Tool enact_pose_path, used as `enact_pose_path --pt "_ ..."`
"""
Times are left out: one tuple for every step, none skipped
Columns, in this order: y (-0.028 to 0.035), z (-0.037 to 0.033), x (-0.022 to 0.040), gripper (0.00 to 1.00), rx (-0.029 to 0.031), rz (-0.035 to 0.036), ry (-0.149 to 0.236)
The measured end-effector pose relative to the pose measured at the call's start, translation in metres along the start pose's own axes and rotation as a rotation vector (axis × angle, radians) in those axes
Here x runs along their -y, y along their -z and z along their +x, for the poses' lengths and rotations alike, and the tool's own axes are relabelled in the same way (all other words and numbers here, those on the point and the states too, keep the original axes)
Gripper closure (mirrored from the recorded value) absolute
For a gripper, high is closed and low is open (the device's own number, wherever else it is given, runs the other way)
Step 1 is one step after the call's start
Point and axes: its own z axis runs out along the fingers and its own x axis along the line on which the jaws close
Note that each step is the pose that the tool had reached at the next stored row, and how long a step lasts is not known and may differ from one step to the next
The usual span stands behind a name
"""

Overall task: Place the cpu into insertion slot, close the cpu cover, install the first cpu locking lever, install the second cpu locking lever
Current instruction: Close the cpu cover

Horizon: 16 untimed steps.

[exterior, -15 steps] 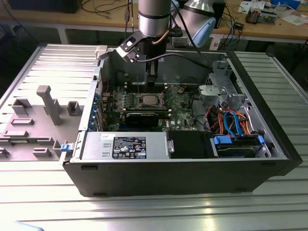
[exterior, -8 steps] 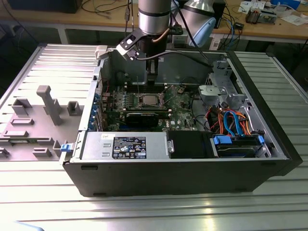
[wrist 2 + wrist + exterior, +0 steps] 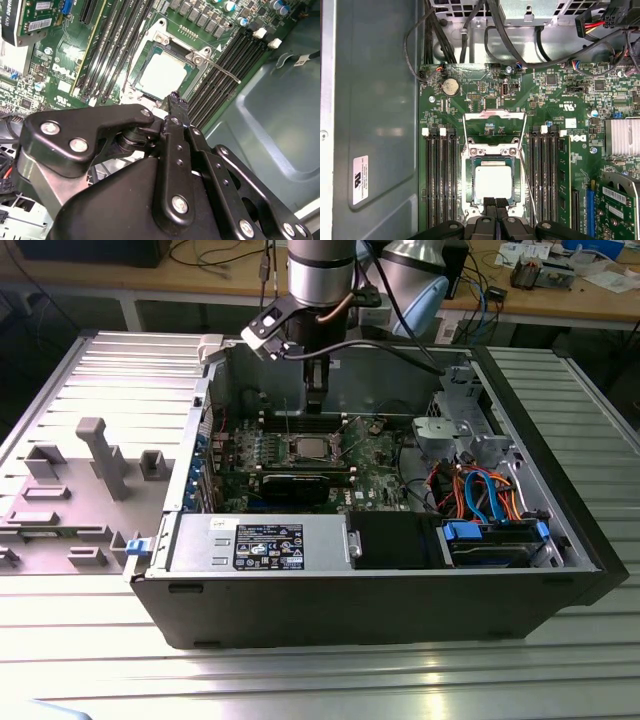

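The cpu [image 3: 493,182] lies flat in the insertion slot [image 3: 470,187], silver top up; it also shows on the board in the exterior view as the cpu [image 3: 308,448]. The cpu cover [image 3: 495,117] stands open at the slot's far end, with the board visible through its window. A thin locking lever [image 3: 226,71] sticks out unlatched beside the slot, and the same kind of wire lever [image 3: 527,185] runs along the slot's side. My gripper [image 3: 495,202] is shut with nothing between its fingers. It hovers at the cpu's [image 3: 161,75] near edge, the gripper [image 3: 173,97] just above it.
Black memory slots [image 3: 440,180] flank the socket on both sides. A graphics card [image 3: 300,483], bundled cables [image 3: 480,495] and the power supply [image 3: 265,543] crowd the case. The case's metal wall [image 3: 380,110] stands close by. A grey fixture plate [image 3: 80,480] lies outside.
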Motion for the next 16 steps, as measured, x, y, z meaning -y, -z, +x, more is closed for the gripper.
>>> enact_pose_path --pt "0.001 0.0 0.0 0.89 0.0001 0.0 0.0" --pt "0.002 0.0 0.0 0.89 0.0001 0.0 0.0" --pt "0.0024 0.0 -0.0001 0.89 -0.0001 0.0 0.0" --pt "0.0023 0.0 -0.0001 0.89 -0.0002 -0.0001 0.0" --pt "0.0025 0.0 -0.0001 0.89 0.0 0.0 0.0" --pt "0.0026 0.0 -0.0001 0.89 0.0 0.0 0.0" --pt "0.0027 0.0 -0.0002 0.89 0.0001 0.0001 0.0" --pt "0.0026 0.0 -0.0003 0.89 0.0001 0.0 0.0" --pt "0.0027 0.0 -0.0005 0.89 0.0001 0.0001 0.0" --pt "0.0027 0.0 -0.0008 0.89 0.0001 0.0001 0.0" --pt "0.0026 0.0 -0.0009 0.89 0.0001 0.0001 0.0" --pt "0.0026 0.0 -0.001 0.89 0.0 0.0001 0.0" --pt "0.0027 0.0 -0.0012 0.89 0.0001 0.0001 0.0" --pt "0.0026 0.0 -0.0013 0.89 0.0001 0.0001 0.0" --pt "0.0026 0.0 -0.0015 0.89 0.0001 0.0 0.0" --pt "0.0026 0.0 -0.0017 0.89 0.0001 0.0001 0.0"
